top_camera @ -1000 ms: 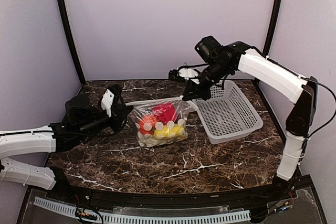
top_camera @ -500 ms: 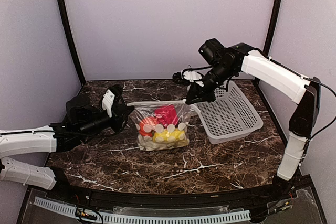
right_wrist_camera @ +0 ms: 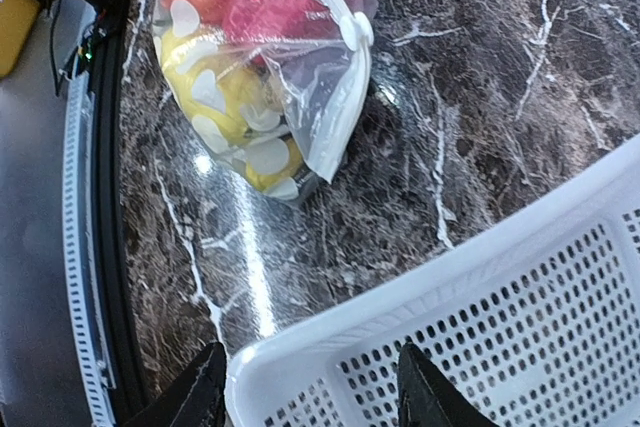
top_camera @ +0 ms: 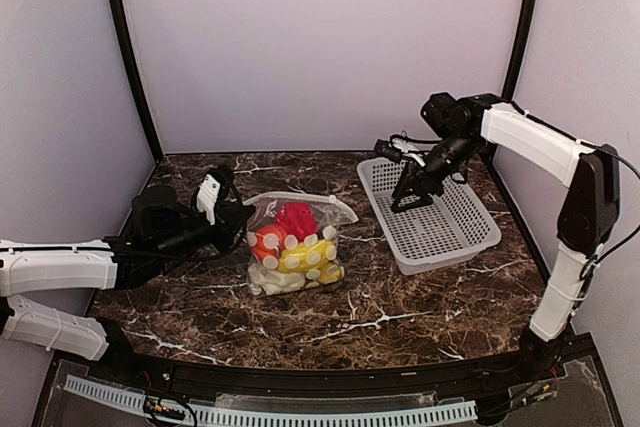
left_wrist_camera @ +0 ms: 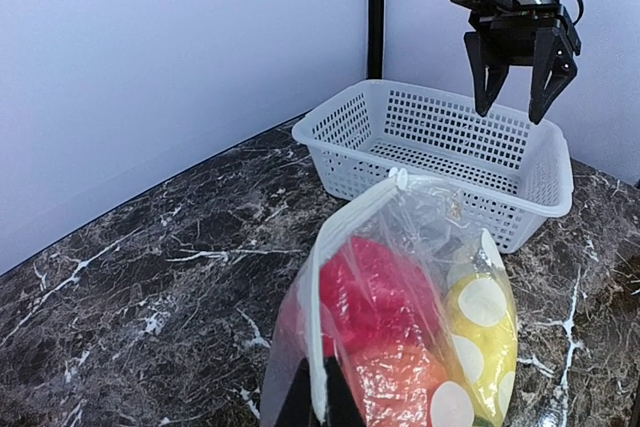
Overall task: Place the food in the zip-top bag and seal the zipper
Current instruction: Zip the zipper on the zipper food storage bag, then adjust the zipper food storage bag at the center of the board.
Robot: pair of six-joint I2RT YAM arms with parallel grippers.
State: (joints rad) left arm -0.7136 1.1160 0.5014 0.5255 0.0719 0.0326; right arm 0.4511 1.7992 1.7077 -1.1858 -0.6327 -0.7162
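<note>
The zip-top bag (top_camera: 293, 247) stands on the marble table with the food inside: a red pepper (top_camera: 296, 219), an orange-red round one (top_camera: 265, 244), yellow pieces (top_camera: 310, 257) and a white lumpy vegetable (top_camera: 268, 280). My left gripper (left_wrist_camera: 322, 402) is shut on the near end of the zipper (left_wrist_camera: 322, 287), at the bag's left side (top_camera: 243, 230). The whitish strip runs to a small tab (right_wrist_camera: 355, 29) at its far end. My right gripper (top_camera: 405, 197) hangs open and empty over the left rim of the basket, apart from the bag. Its dark fingers (right_wrist_camera: 200, 397) hover above that rim.
A white mesh basket (top_camera: 440, 237) sits at the right back of the table, empty, its near-left corner (right_wrist_camera: 250, 377) directly under the right gripper. Dark frame posts stand at both back corners. The table's front edge has a white slotted rail (top_camera: 270, 412).
My right gripper has let go of the zipper's far end, opened, and swung right over the basket. The bag has sagged a little toward the left gripper, which stays shut.
</note>
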